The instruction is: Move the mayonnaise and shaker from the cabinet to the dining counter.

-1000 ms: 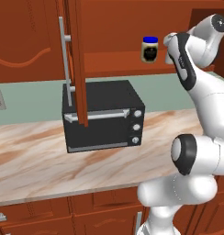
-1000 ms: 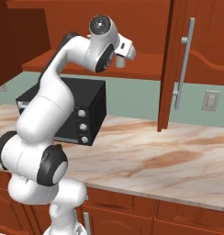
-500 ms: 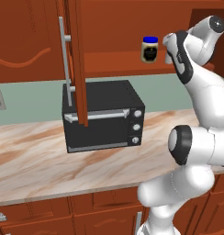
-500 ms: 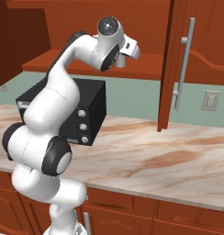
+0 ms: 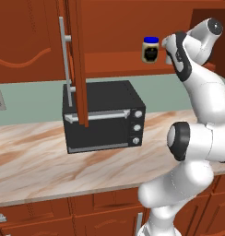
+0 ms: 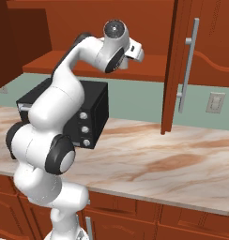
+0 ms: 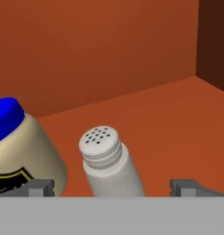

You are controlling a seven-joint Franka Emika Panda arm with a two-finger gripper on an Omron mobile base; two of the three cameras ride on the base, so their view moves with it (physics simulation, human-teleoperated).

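Note:
In the hand view the shaker [image 7: 106, 160], a small pale grey cylinder with a holed cap, stands upright on the red-brown cabinet shelf [image 7: 169, 119]. It sits between the two fingertips [image 7: 40, 187] of my gripper [image 7: 113, 188], which is open around it without visible contact. The mayonnaise [image 7: 19, 149], blue-lidded and cream-bodied, stands just left of the shaker, close to the left fingertip. From the left base view the mayonnaise [image 5: 150, 49] shows on the open cabinet's shelf [image 5: 114, 62] with my hand right beside it. The dining counter is out of view.
The cabinet's left door [image 5: 79, 60] and right door [image 6: 181, 65] hang open over the wall counter [image 6: 172, 159]. A black toaster oven [image 5: 103, 115] stands under the shelf. The cabinet's side wall [image 7: 214, 41] is to the right of the shaker.
The arm has shifted its elbow and pushed the hand a little further in toward the shelf. The mayonnaise has not moved.

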